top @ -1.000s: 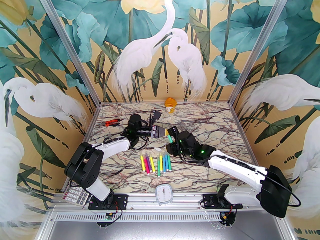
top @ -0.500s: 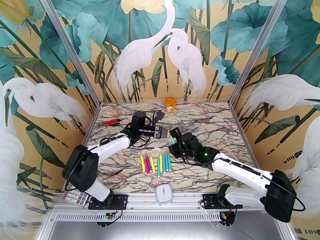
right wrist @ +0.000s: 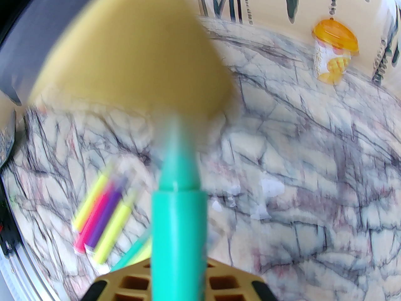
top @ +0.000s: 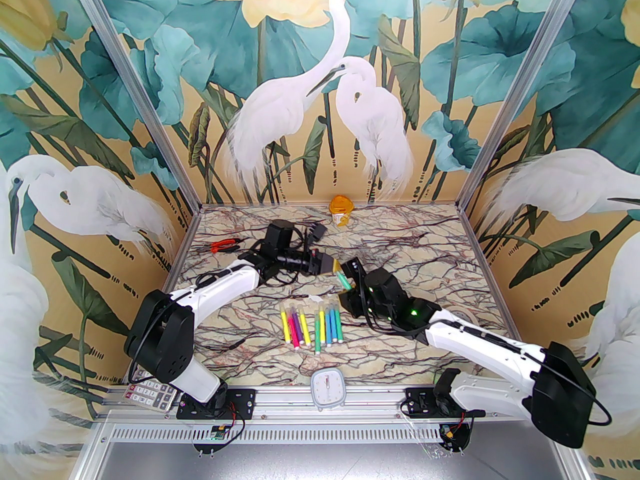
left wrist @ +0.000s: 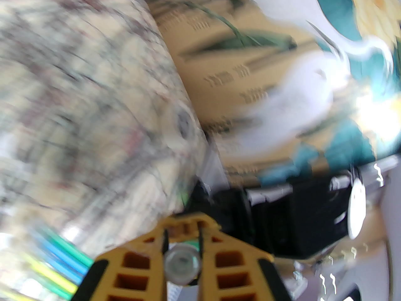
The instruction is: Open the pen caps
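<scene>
Left tool (left wrist: 183,234) is clenched on a small clear pen cap (left wrist: 182,263). Right tool (right wrist: 178,277) grasps the teal pen (right wrist: 178,218), its tip pointing at the left one's yellow finger. They meet mid-tabletop (top: 425,248). At 6 o'clock from them, the other pens (top: 312,325) lie in a row.

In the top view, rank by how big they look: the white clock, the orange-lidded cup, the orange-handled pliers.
1. white clock, also nearest the camera.
2-3. orange-lidded cup and orange-handled pliers: alike; pliers longer, cup bulkier.
</scene>
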Robot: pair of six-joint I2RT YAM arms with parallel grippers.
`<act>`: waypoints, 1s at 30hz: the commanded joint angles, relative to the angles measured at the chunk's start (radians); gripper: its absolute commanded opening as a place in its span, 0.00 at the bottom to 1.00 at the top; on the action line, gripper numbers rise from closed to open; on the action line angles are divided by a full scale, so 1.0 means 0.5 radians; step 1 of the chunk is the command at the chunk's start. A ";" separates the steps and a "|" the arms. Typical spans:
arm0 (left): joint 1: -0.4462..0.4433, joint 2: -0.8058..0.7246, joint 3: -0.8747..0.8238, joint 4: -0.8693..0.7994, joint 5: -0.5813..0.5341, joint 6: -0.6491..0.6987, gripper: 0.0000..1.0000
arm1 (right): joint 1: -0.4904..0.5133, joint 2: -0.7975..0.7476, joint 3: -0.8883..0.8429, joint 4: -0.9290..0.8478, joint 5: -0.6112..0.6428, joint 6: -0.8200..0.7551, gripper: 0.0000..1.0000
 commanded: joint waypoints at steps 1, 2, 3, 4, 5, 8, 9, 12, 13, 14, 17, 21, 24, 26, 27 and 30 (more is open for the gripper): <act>0.124 0.043 0.064 -0.023 -0.254 -0.016 0.00 | 0.001 -0.056 -0.029 -0.062 -0.015 -0.047 0.00; 0.130 0.046 0.074 -0.038 -0.260 -0.011 0.00 | 0.002 -0.060 -0.038 -0.061 -0.021 -0.053 0.00; 0.135 0.052 0.084 -0.053 -0.263 -0.006 0.00 | 0.002 -0.063 -0.047 -0.058 -0.021 -0.059 0.00; 0.141 0.058 0.097 -0.069 -0.263 0.003 0.00 | 0.003 -0.069 -0.052 -0.053 -0.016 -0.061 0.00; 0.145 0.060 0.109 -0.100 -0.270 0.023 0.00 | -0.003 -0.073 -0.058 -0.050 0.000 -0.060 0.00; 0.151 0.060 0.189 -0.352 -0.473 0.199 0.00 | -0.066 -0.069 -0.064 -0.049 0.089 0.007 0.00; 0.150 0.065 0.229 -0.494 -0.597 0.278 0.00 | -0.105 -0.062 -0.061 -0.056 0.130 0.038 0.00; 0.151 0.086 0.308 -0.832 -0.941 0.483 0.00 | -0.289 -0.021 -0.034 -0.096 0.184 0.116 0.00; 0.150 0.092 0.319 -0.901 -1.039 0.530 0.00 | -0.364 0.001 -0.017 -0.109 0.179 0.134 0.00; 0.151 0.101 0.323 -0.964 -1.132 0.571 0.00 | -0.418 0.021 0.002 -0.119 0.177 0.142 0.00; 0.156 0.128 0.323 -1.076 -1.330 0.650 0.00 | -0.558 0.139 0.103 -0.198 0.193 0.160 0.00; 0.186 0.200 0.321 -1.150 -1.476 0.682 0.00 | -0.715 0.397 0.299 -0.354 0.220 0.168 0.00; 0.221 0.252 0.312 -1.175 -1.513 0.696 0.00 | -0.813 0.575 0.422 -0.414 0.186 0.190 0.00; 0.243 0.286 0.306 -1.190 -1.533 0.712 0.00 | -0.867 0.670 0.486 -0.440 0.157 0.207 0.00; 0.255 0.304 0.305 -1.198 -1.540 0.724 0.00 | -0.888 0.720 0.531 -0.457 0.153 0.215 0.00; 0.291 0.377 0.314 -1.233 -1.558 0.756 0.00 | -0.935 0.858 0.639 -0.523 0.161 0.215 0.00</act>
